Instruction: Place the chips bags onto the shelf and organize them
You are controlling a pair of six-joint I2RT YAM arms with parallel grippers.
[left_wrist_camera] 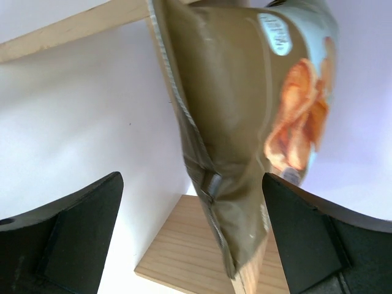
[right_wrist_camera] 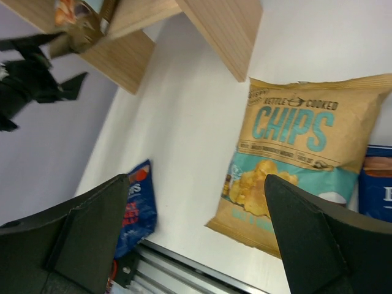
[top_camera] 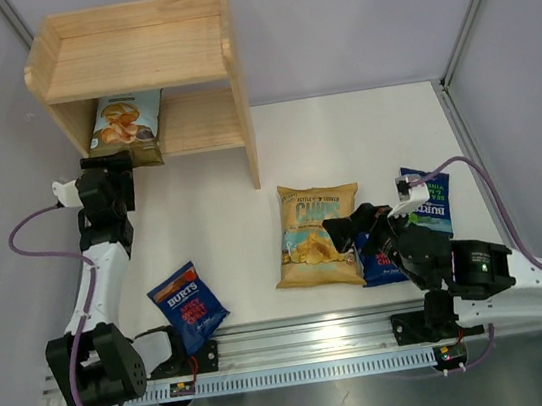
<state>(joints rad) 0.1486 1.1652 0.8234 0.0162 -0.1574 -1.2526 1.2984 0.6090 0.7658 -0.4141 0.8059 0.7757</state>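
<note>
One of the five crinkly bags, the light-blue cassava chips bag [top_camera: 124, 121], stands on the lower tier of the small pale pine shelf [top_camera: 135, 59], right at its left front edge. The left gripper [left_wrist_camera: 192, 176] sits just in front of it, fingers spread wide to either side of the bag and clamped on nothing; whether a pad brushes the foil I cannot tell. Four bags lie on the white table [top_camera: 221, 205]: the large yellow "CHIPS" bag [top_camera: 319, 239], a dark-blue Burts bag with red lettering [top_camera: 189, 305] near the left base, a dark-blue bag with green lettering [top_camera: 432, 198], and another dark-blue bag [top_camera: 373, 265] between it and the yellow one. The right gripper [right_wrist_camera: 196, 180] hovers there, jaws apart and empty. Perched so near the edge, the cassava bag could topple forward if a finger snags its seam while backing out.
</note>
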